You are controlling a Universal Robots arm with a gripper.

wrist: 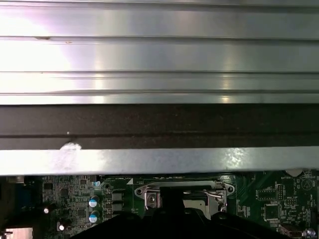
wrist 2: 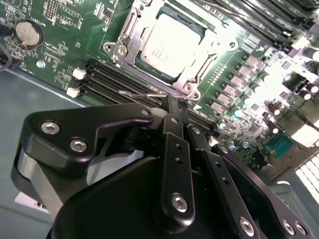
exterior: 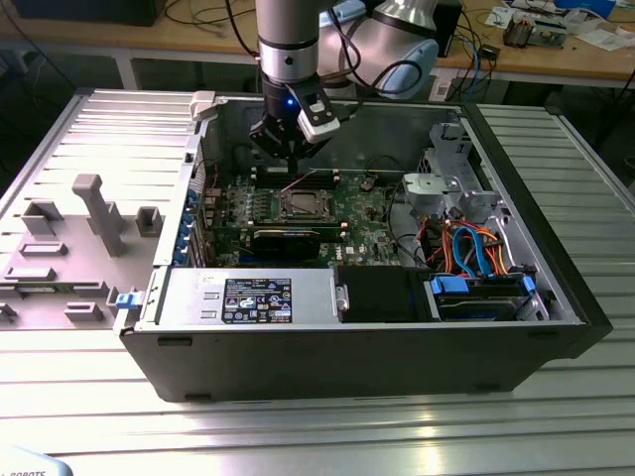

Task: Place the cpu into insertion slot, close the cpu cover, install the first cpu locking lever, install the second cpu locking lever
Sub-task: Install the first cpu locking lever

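The cpu (wrist 2: pixel 169 42) lies silver face up in the insertion slot (exterior: pixel 303 206) on the green board. The cpu cover (wrist 2: pixel 127 47) is down flat around the chip, its window framing it. My gripper (wrist 2: pixel 174 102) hangs just above the board beside the socket, its fingers (wrist 2: pixel 172 129) pressed together, shut. A thin silver locking lever (wrist 2: pixel 142 94) stands raised off the board, its end right at my fingertips; whether they pinch it I cannot tell. In the exterior view my gripper (exterior: pixel 291 159) is over the far edge of the socket, with the lever (exterior: pixel 301 178) slanting below it. The cover (wrist: pixel 182 191) also appears in the first wrist view.
The board sits in an open computer case (exterior: pixel 327 347). A coin battery (wrist 2: pixel 27 32) and black memory slots (wrist 2: pixel 114 82) lie near the socket. A black card (exterior: pixel 288 241), a drive cage (exterior: pixel 451 188) and orange and blue cables (exterior: pixel 476 248) flank it. A grey fixture (exterior: pixel 99 213) stands outside.
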